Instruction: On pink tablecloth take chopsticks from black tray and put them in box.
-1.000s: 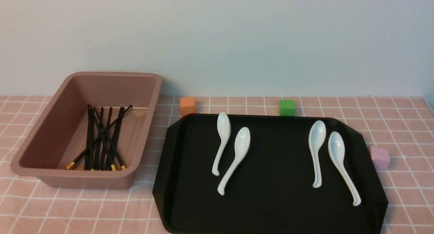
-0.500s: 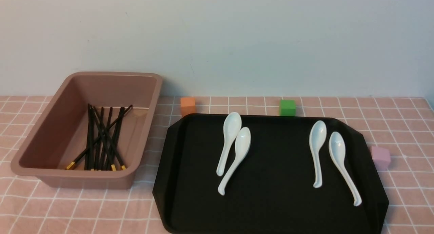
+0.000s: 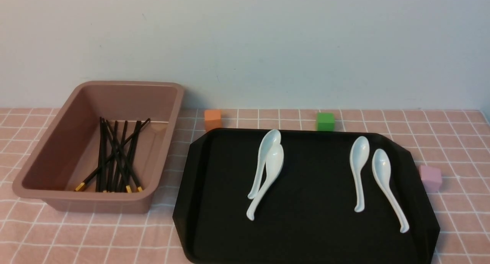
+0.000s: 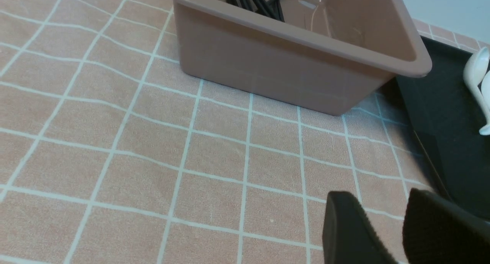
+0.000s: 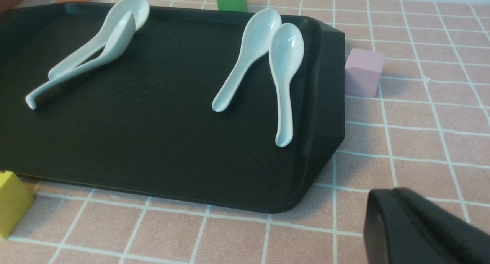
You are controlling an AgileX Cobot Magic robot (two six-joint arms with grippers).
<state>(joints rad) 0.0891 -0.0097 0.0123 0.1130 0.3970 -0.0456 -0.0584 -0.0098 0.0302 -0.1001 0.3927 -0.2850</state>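
Observation:
Several black chopsticks (image 3: pixel 115 157) with gold bands lie inside the dusty-pink box (image 3: pixel 168 114) at the left of the pink tablecloth (image 3: pixel 95 233). The black tray (image 3: pixel 306 225) to its right holds only white spoons; no chopsticks show on it. Neither gripper shows in the front view. In the left wrist view my left gripper (image 4: pixel 379 197) is open and empty, low over the cloth in front of the box (image 4: pixel 275 61), next to the tray's corner (image 4: pixel 444 114). In the right wrist view my right gripper (image 5: pixel 386 195) is shut and empty over the cloth beside the tray (image 5: pixel 153 134).
Two white spoons (image 3: pixel 268 168) lie overlapped in the tray's left half, two more (image 3: pixel 358 168) at its right. An orange cube (image 3: pixel 212 119) and a green cube (image 3: pixel 325 121) sit behind the tray, a lilac cube (image 3: pixel 430 177) to its right, a yellow cube (image 5: pixel 11 201) at its front.
The leftmost spoon on the tray has slid to the right and now lies against and partly under its neighbour. Chopsticks, box and tray have not moved.

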